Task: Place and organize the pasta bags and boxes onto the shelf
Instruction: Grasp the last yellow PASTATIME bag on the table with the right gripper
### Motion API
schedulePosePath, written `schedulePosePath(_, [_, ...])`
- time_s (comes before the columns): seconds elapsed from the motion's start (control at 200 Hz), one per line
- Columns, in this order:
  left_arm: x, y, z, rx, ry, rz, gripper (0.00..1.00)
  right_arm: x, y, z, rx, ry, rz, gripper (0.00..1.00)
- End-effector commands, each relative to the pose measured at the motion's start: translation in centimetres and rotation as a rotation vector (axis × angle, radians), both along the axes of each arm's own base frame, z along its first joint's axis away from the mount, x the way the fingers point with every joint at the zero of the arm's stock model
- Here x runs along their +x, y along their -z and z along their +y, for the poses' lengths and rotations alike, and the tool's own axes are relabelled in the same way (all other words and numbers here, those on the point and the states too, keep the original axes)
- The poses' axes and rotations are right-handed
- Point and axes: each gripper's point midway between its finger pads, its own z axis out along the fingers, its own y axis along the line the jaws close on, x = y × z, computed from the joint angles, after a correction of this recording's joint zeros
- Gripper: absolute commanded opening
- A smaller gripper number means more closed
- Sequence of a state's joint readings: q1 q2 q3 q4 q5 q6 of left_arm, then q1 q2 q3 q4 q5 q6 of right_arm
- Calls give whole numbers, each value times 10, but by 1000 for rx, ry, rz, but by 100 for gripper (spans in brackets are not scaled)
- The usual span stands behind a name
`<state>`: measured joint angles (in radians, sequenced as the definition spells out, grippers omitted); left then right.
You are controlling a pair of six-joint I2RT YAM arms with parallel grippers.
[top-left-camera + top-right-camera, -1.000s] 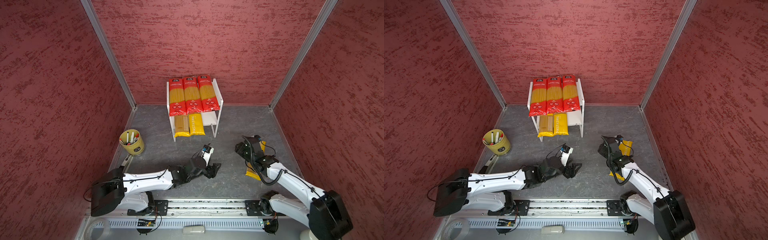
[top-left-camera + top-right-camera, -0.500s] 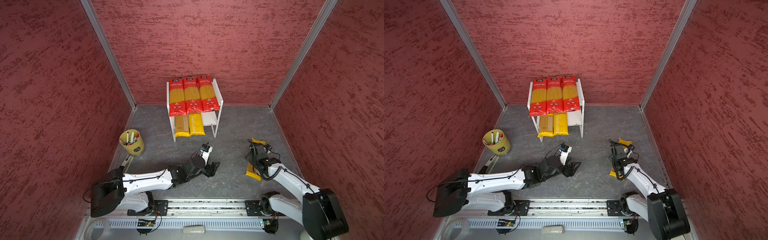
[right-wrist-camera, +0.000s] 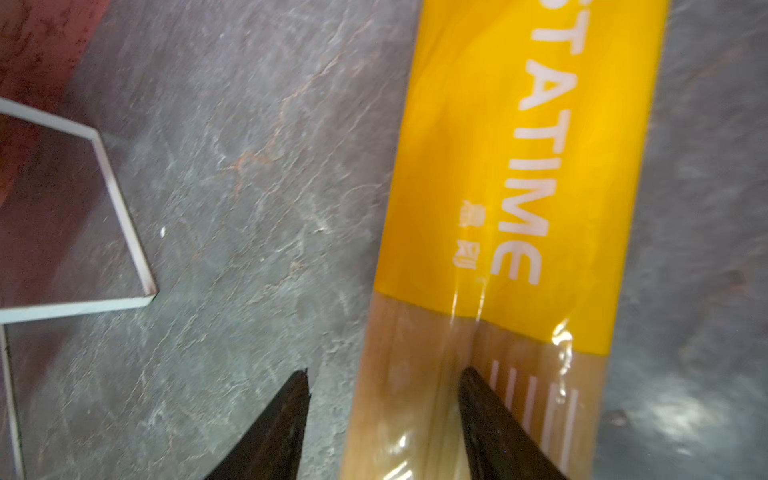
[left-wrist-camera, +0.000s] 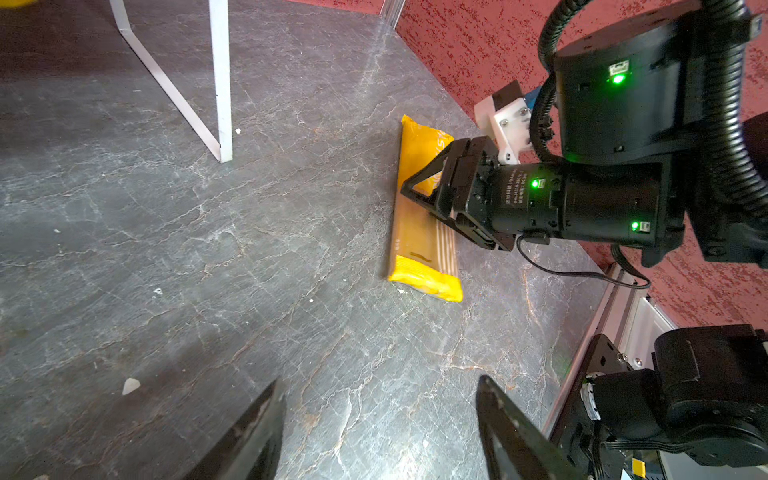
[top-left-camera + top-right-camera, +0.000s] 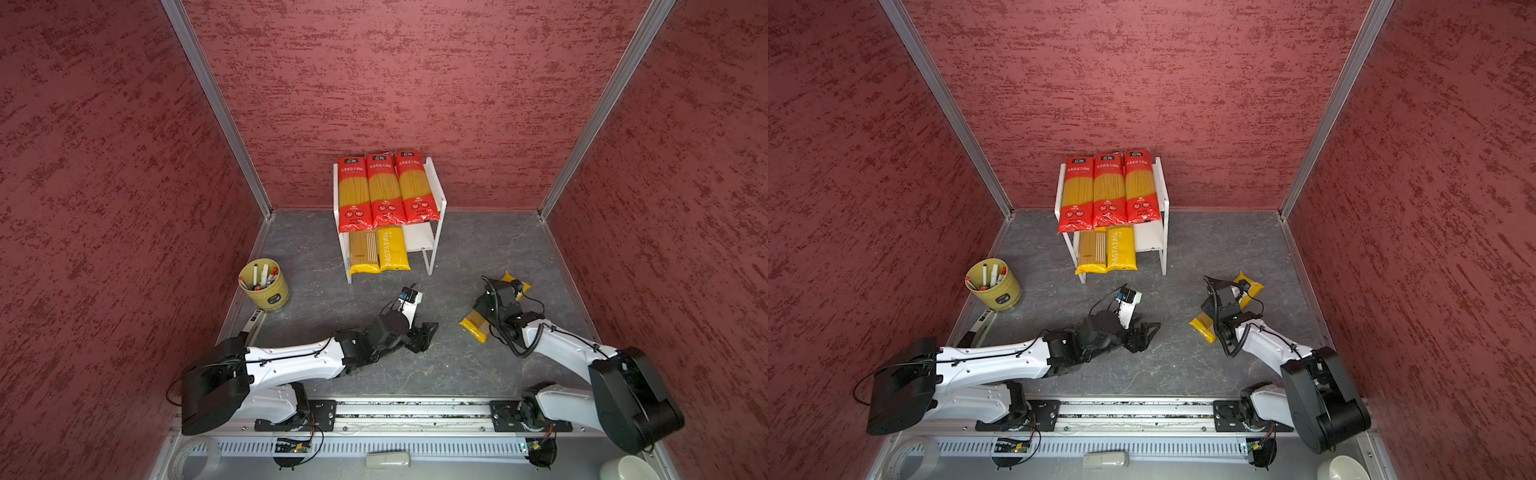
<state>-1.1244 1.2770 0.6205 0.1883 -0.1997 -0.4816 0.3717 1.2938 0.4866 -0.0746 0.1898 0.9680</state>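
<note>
Near the right edge of the desk [image 5: 457, 374] the last yellow pack [image 4: 419, 232] lies flat, well apart from the shelf [image 5: 419, 237], and the right gripper [image 3: 385, 374] stands half wide with one finger on its top, so we fear it pinches only film and slips.

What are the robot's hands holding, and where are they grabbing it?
Nothing is held yet. The right gripper is open over the yellow pasta pack, with its jaws by the pack's clear part. The left gripper is open and empty.
</note>
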Motion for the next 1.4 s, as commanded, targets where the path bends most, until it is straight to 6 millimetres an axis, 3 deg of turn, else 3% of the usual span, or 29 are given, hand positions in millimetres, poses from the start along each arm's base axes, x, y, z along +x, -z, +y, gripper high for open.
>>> schedulePosePath(0.0, [2, 0, -1, -13, 0, 1, 72, -23, 29, 34, 81, -114, 143, 59])
schedulePosePath(0.085, [1, 2, -1, -9, 0, 5, 72, -21, 28, 38, 70, -149, 148, 59])
schedulePosePath(0.2, [0, 3, 0, -2, 6, 6, 72, -16, 2, 36, 34, -176, 100, 61])
schedulePosePath(0.326, [1, 6, -6, 15, 30, -3, 72, -17, -21, 6, -20, -123, 73, 66])
schedulePosePath(0.471, [3, 2, -18, 19, 55, -19, 72, -28, -20, -41, -16, -5, 103, 71])
schedulePosePath(0.661, [2, 3, -25, 11, 74, -11, 72, -28, -20, -63, 44, 85, 59, 75])
schedulePosePath(0.882, [3, 9, -23, 1, 69, 16, 72, -1, -17, -57, 174, 134, 7, 73])
schedulePosePath(1.162, [6, -2, -31, -25, 83, 14, 72, 18, -2, -47, 265, 153, -7, 69])
schedulePosePath(1.393, [5, 3, -22, -12, 69, 25, 72, 26, 12, -41, 295, 134, -20, 55])
